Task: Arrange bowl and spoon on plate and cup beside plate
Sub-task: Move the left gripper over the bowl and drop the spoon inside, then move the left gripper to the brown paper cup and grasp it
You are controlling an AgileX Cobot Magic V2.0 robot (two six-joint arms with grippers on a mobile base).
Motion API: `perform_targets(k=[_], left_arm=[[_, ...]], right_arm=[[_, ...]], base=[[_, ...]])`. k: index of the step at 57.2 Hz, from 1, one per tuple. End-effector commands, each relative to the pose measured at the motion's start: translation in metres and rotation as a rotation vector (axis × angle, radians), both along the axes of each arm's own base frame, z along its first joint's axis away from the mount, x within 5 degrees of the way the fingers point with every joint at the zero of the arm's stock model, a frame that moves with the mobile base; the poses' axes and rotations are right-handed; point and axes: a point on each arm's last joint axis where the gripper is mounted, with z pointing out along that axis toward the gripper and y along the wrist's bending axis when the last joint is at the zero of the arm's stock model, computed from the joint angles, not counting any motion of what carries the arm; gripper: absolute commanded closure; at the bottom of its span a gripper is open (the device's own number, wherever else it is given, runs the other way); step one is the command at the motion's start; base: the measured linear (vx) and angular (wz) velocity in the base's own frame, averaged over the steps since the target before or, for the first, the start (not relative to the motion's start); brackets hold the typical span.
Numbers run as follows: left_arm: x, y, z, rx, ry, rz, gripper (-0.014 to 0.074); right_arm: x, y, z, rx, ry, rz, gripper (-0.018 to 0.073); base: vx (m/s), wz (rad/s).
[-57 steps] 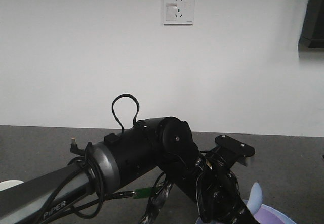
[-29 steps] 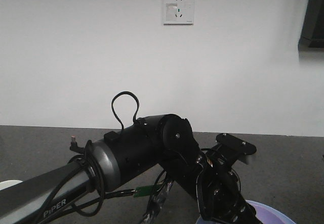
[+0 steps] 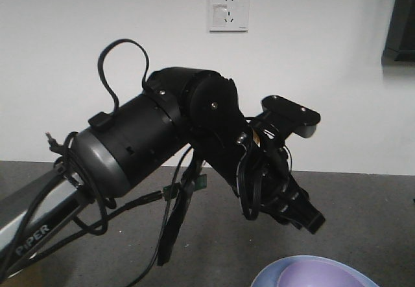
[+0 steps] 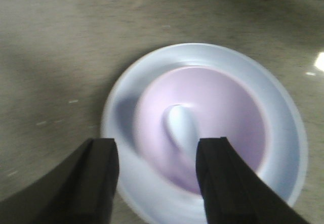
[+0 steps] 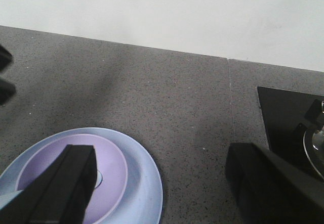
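Left arm (image 3: 130, 144) has come up a good way in the last second. It was low over the dishes; now the left pincer (image 3: 305, 217) hangs clear above the bowl (image 3: 324, 275). The spoon handle that poked up beside the wrist a second ago no longer shows from the front.

Front view: the bowl sits inside the plate (image 3: 259, 279) at the bottom edge, on the grey tabletop (image 3: 376, 222). No cup here.

Left wrist view, blurred: left pincer (image 4: 159, 183) is spread wide, nothing between the fingers (image 4: 98, 178). Straight below, the spoon (image 4: 181, 128) lies in the bowl (image 4: 217, 113), and the bowl is roughly centred on the plate (image 4: 119, 113).

Right wrist view: right pincer (image 5: 162, 183) is also spread and empty, near the plate (image 5: 149, 183) with the bowl (image 5: 114, 168) on it. A dark panel (image 5: 286, 118) sits well apart to the side.

My read: the bowl and spoon part looks done, and I'm in the retreat. I'd lift vertically until the fingers are well clear of the spoon, with no sideways sweep while low, or the light bowl gets knocked off-centre. The cup is in none of the views, so I can't tell where it is. I'd back off far enough to find it before committing an arm, then set it near the rim without touching the plate.
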Motion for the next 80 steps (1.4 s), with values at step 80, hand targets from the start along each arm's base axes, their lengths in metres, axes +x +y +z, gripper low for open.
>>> perform_targets(k=[80], left_arm=[[-0.059,0.263,0.017,0.295,-0.105,0.660,0.0185]], right_arm=[[0.004,0.000,0.015,-0.007,-0.093,0.000,-0.0025]], base=[[0.00,0.00]])
